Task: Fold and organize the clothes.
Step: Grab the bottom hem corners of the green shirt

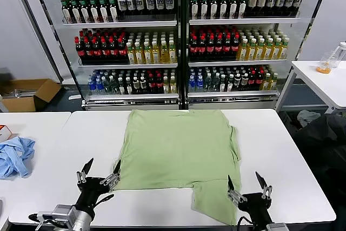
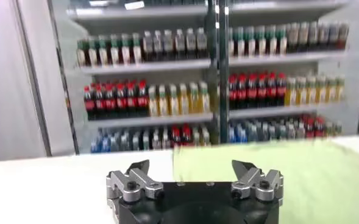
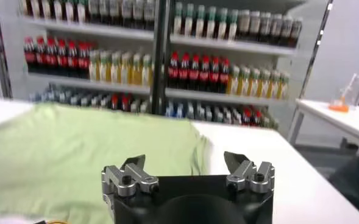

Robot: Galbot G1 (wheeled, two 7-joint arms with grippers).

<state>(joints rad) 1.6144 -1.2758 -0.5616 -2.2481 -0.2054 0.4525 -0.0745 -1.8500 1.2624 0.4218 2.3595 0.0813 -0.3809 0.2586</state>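
On the white table (image 1: 281, 155) lies one light green T-shirt (image 1: 175, 147), spread flat across the middle, its far edge close to the table's far edge. White table shows bare on both sides of it, wider on the left. At the near right a flap of the shirt reaches down towards the table's near edge, while the rest of the near hem stops farther back, leaving a strip of bare table in front of it. The right side edge is a little rumpled. The side facing up is plain green; no print shows on it.

Two grippers sit at the near edge. The left gripper (image 1: 100, 170) hovers just off the shirt's near left corner, its jaws spread wide and holding nothing. The right gripper (image 1: 246, 184) is at the near right, just beside the low flap, its jaws also spread wide and empty.

One light blue garment (image 1: 15, 155) lies bunched on a second white table (image 1: 38, 125) to the left, well apart from the shirt. Behind the tables stand two shelf units full of bottles (image 1: 178, 36), and one cardboard box (image 1: 30, 93) sits on the floor at far left.
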